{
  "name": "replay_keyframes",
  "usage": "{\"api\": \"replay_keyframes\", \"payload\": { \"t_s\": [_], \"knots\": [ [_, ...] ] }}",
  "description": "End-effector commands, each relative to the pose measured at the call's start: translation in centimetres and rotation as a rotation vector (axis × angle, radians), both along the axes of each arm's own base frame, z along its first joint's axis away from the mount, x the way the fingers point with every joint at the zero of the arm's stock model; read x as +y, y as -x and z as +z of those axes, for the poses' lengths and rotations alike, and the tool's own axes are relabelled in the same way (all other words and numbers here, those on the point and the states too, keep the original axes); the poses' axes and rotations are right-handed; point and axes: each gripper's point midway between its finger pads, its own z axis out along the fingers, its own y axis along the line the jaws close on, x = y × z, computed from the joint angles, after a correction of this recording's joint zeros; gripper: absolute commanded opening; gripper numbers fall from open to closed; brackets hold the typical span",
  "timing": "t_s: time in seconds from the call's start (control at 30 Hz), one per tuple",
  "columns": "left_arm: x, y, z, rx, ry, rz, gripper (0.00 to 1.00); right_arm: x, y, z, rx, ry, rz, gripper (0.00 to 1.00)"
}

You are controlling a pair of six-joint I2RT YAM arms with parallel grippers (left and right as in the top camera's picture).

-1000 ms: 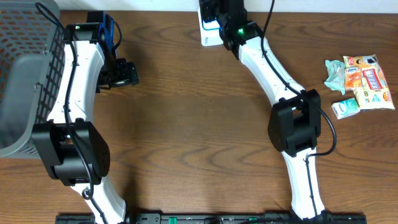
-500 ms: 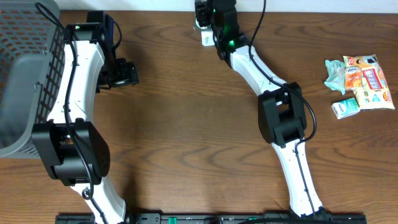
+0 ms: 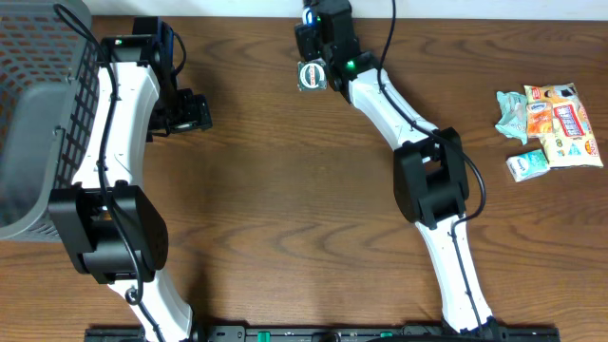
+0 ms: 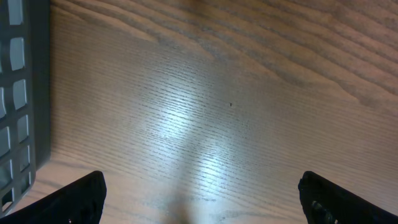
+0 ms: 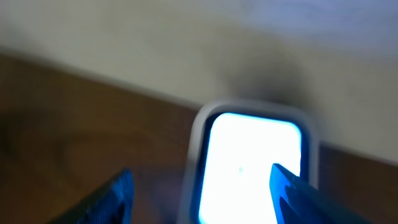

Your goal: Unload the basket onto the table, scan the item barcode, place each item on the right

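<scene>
While basket [image 3: 38, 57] sits left, snack packets [image 3: 559, 123] far right, scanner [image 5: 252, 168] glowing.

The left arm [image 3: 119, 104] reaches up to about 10 o'clock in the overhead view, and the left gripper [image 4: 202, 190] faces downward with its jaws spread wide and empty. The right arm [image 3: 404, 106] stretches to 12 o'clock. The right gripper [image 5: 202, 186], blurred in its wrist view, has its jaws parted.

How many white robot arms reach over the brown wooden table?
2. The left white robot arm runs beside the grey mesh basket; the right white robot arm stretches toward the far edge of the brown wooden table. None seem hidden.
</scene>
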Motion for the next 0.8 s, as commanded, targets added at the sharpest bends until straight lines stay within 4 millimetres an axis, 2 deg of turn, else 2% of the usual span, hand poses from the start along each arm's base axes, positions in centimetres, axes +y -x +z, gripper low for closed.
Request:
{"api": "replay_keyframes", "payload": {
  "t_s": [0.0,0.03,0.17,0.3,0.37,0.53,0.67,0.77],
  "knots": [
    [0.2,0.3,-0.5,0.020,-0.007,0.015,0.98,1.5,2.2,7.1,-0.036,-0.041,0.022,0.67],
    [0.2,0.3,-0.5,0.020,-0.007,0.015,0.98,1.6,2.6,6.6,-0.013,-0.030,0.026,0.67],
    [0.2,0.3,-0.5,0.020,-0.007,0.015,0.98,1.9,5.1,2.2,0.152,0.046,0.049,0.65],
    [0.2,0.3,-0.5,0.020,-0.007,0.015,0.98,1.7,6.8,-0.5,0.260,0.053,0.023,0.66],
    [0.2,0.3,-0.5,0.020,-0.007,0.015,0.98,1.5,7.2,-1.7,0.288,0.042,-0.006,0.76],
    [0.2,0.3,-0.5,0.020,-0.007,0.015,0.98,-0.7,7.4,-4.7,0.321,0.026,-0.166,0.92],
    [0.2,0.3,-0.5,0.020,-0.007,0.015,0.98,-0.6,7.7,-6.8,0.324,-0.016,-0.180,0.99],
    [0.2,0.3,-0.5,0.020,-0.007,0.015,0.98,-0.5,7.7,-7.8,0.313,-0.029,-0.173,0.99]
  ]
}}
